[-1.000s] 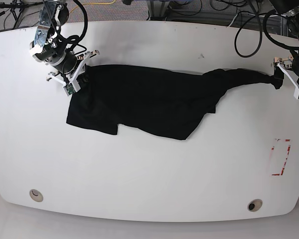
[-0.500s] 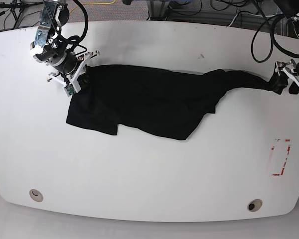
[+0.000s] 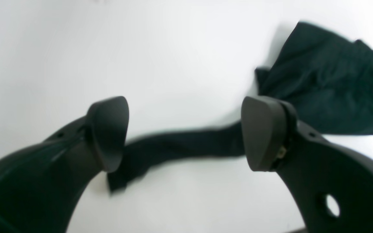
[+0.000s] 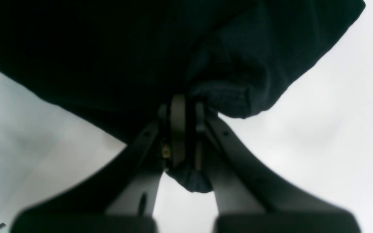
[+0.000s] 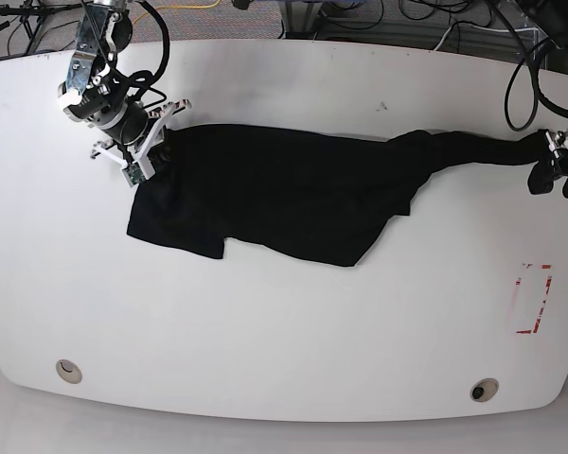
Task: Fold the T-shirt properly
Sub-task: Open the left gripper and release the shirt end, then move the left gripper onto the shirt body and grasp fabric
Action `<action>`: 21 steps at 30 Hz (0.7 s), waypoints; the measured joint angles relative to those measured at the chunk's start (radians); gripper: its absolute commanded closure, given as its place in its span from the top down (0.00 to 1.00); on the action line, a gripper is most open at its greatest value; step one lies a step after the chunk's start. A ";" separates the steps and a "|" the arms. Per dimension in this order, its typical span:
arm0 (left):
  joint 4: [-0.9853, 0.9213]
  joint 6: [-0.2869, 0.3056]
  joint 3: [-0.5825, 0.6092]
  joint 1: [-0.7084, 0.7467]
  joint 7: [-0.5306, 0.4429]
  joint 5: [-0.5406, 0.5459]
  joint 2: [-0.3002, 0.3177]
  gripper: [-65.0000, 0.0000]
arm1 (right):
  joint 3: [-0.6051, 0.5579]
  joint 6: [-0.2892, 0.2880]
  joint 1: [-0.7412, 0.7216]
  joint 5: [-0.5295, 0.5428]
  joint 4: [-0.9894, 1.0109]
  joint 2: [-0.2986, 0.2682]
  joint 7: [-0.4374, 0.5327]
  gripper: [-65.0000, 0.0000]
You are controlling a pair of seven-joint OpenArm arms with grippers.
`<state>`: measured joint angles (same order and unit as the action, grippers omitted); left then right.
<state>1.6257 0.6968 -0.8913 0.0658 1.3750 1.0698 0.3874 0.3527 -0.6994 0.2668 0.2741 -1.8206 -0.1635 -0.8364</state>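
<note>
Across the white desk (image 5: pixel 284 322) lies 1 black T-shirt (image 5: pixel 284 194), spread flat through its body and drawn out into a long narrow strip toward the edge where my left arm is. My right arm reaches over the far corner of the desk, on the left of the base view, wrist tilted down, and my right pincer (image 5: pixel 144 144) is clenched on the T-shirt's corner; the right wrist view shows the 2 fingers pressed together with a fold of black cloth pinched between them. My left arm is raised at the opposite desk edge. My left pincer (image 3: pixel 185 132) is released, its 2 dark fingers (image 3: pixel 108 129) spread wide apart, holding nothing. Seen from the left wrist, the narrow strip of cloth lies on the desk beyond the gap between those fingers. A red outlined mark (image 5: pixel 533 298) sits on the desk near that edge.
</note>
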 measured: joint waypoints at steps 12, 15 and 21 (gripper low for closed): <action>-0.004 0.000 0.045 -0.060 -0.022 -0.264 -0.022 0.79 | -0.003 0.000 -0.017 -0.003 0.000 0.027 0.002 0.00; -0.022 0.000 0.045 -0.076 -0.042 -0.321 -0.043 0.79 | -0.001 0.000 -0.019 -0.006 0.000 0.025 0.005 0.00; -0.082 0.000 0.123 -0.095 -0.044 -0.352 -0.058 0.79 | 0.000 0.000 -0.019 -0.005 0.000 0.023 0.002 0.00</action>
<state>1.5436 0.6968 -0.7685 -0.0288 1.3312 0.7177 0.3294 0.3531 -0.6994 0.2474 0.2695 -1.8206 -0.1410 -0.8341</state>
